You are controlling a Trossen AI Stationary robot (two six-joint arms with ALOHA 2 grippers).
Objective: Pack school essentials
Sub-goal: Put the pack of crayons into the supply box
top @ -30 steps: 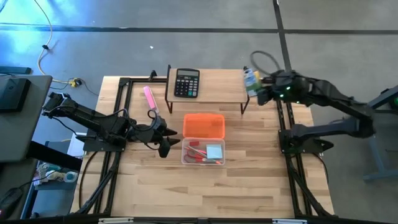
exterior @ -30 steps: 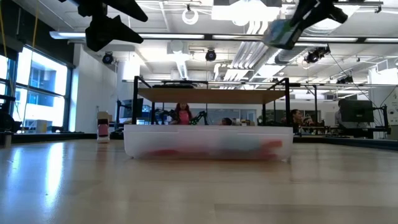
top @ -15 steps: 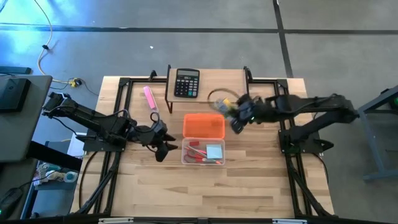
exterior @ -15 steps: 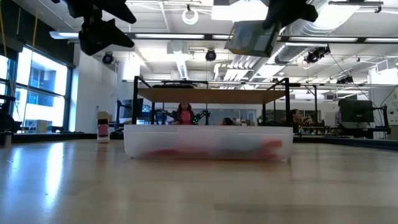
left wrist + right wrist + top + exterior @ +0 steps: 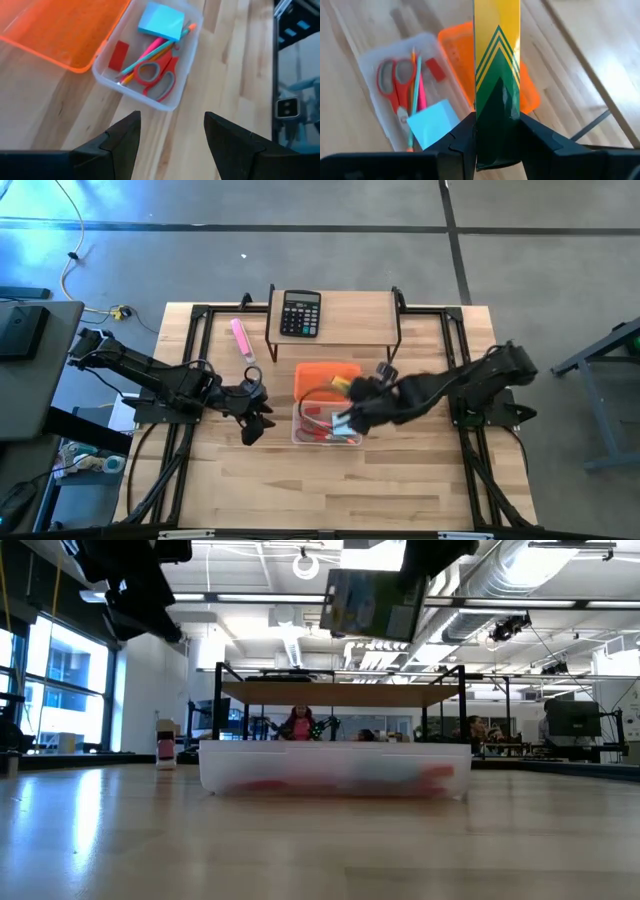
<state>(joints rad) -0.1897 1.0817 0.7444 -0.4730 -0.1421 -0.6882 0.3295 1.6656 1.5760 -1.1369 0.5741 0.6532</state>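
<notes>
High view showed the right gripper (image 5: 352,412) reaching over the clear box (image 5: 300,432), pinching the yellow-and-green pack (image 5: 496,70) between its fingers above the box's contents. Already inside lay the red-handled scissors (image 5: 159,76), the light-blue sticky-note pad (image 5: 161,21), a few thin pens and pencils (image 5: 152,51) and the small red eraser (image 5: 118,55). The orange lid (image 5: 326,381) sat open just behind the box on the surface (image 5: 400,470). The left gripper (image 5: 252,425) hovered beside the box with its fingers spread and nothing in them. Judging by this, packing was nearly done: the pack had yet to be released into the box, and the lid probably remained to be closed. The black calculator (image 5: 300,313) and pink marker (image 5: 241,338) lay apart.
</notes>
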